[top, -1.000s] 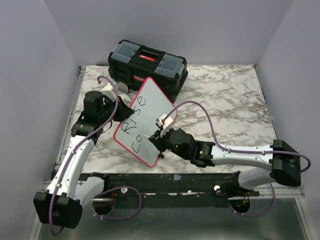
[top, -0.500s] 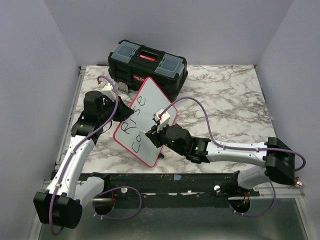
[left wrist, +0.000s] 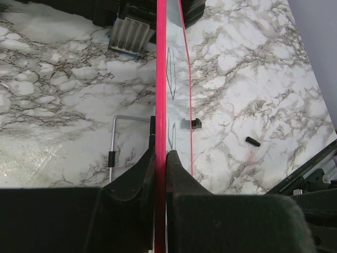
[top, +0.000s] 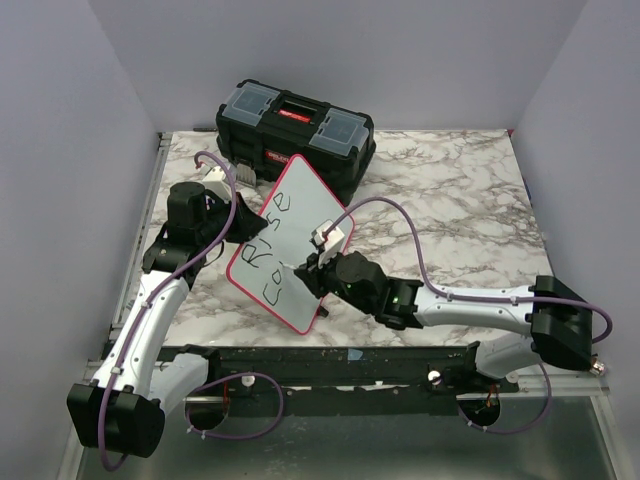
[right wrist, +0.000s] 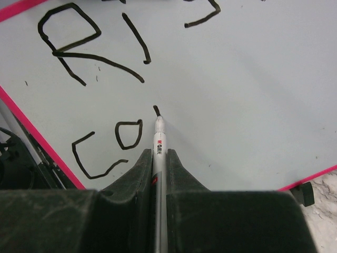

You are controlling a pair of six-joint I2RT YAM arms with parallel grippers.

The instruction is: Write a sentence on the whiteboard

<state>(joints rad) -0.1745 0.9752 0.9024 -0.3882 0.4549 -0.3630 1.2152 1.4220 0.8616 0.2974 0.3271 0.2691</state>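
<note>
The whiteboard, white with a pink-red rim, stands tilted on its edge in front of the toolbox. My left gripper is shut on its left rim; in the left wrist view the rim runs straight up between the jaws of that gripper. My right gripper is shut on a thin silver marker whose tip touches the board face. The sentence reads "Rise" above and "Co" below. A short fresh stroke sits at the tip.
A black toolbox stands at the back of the marble table. A grey ribbed block lies near it. A small black cap and a thin metal rod lie on the table by the board.
The right gripper with the marker shifted slightly up and left over the board, then back a little. The left arm and the board stayed still.
</note>
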